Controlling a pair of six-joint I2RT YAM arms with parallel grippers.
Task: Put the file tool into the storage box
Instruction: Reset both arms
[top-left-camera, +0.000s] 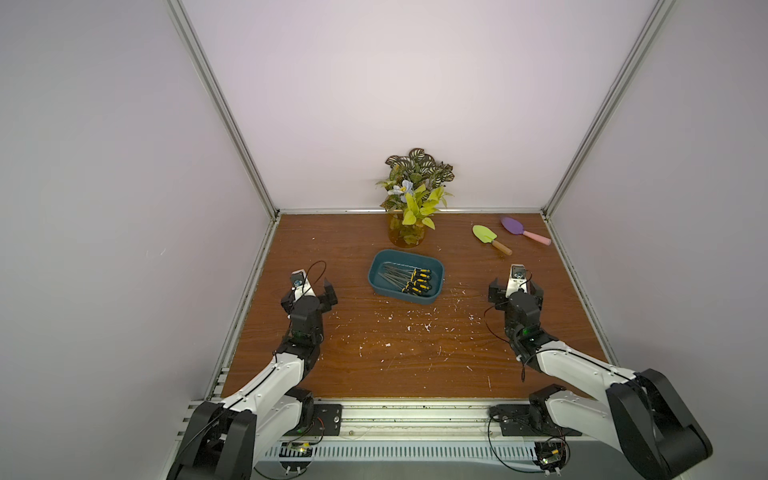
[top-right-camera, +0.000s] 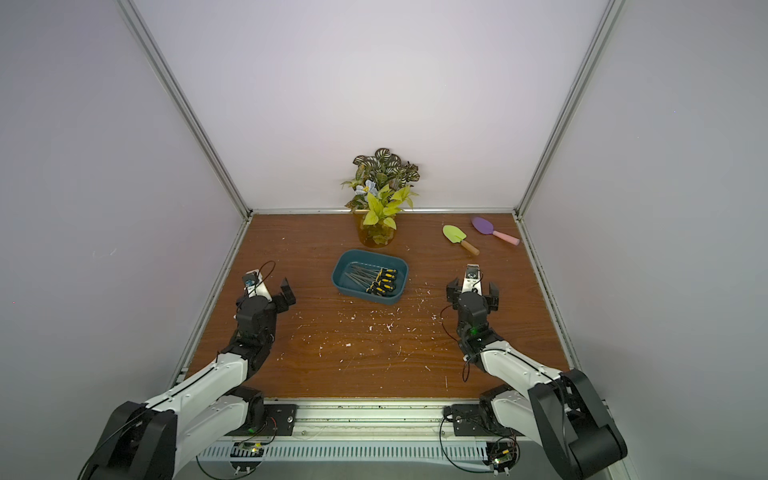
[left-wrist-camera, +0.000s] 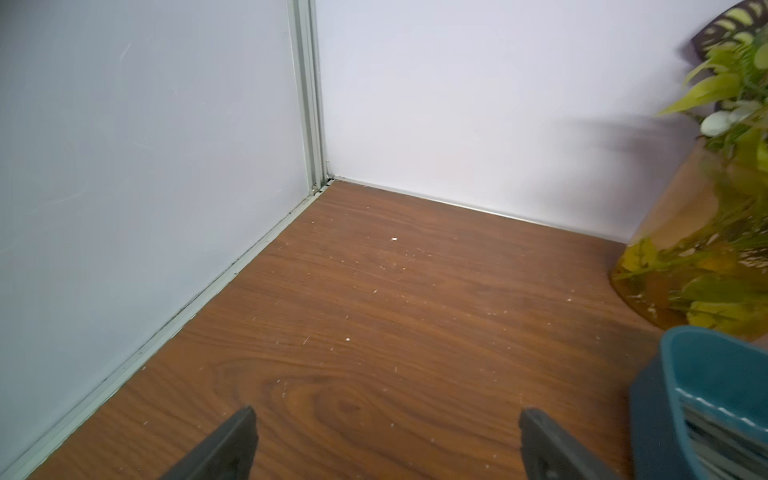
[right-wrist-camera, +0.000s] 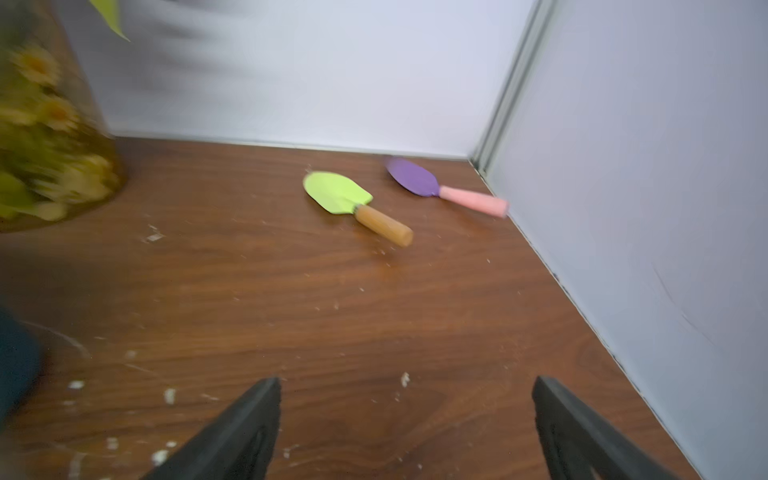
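We see files (top-left-camera: 409, 278) lying in storage box (top-left-camera: 395, 296), middle of table (top-left-camera: 374, 353); left fingers (left-wrist-camera: 232, 449), right fingers (right-wrist-camera: 241, 428) apart, empty. We judge files light, stiff (bare steel slippery), best gripped by yellow-black handles.

Amber glass vase (top-left-camera: 406, 237) holding foliage (top-left-camera: 417, 183): frame centre, against the rear wall. Green trowel (top-left-camera: 490, 239) and purple trowel (top-left-camera: 524, 230): right of centre, near each other, not touching. White flecks (top-left-camera: 409, 328) lie scattered across the wooden table (top-left-camera: 374, 365).

Soft even light, faint shadows, bowed edges in both top views (vase (right-wrist-camera: 54, 137) motion-blurred in right wrist view)
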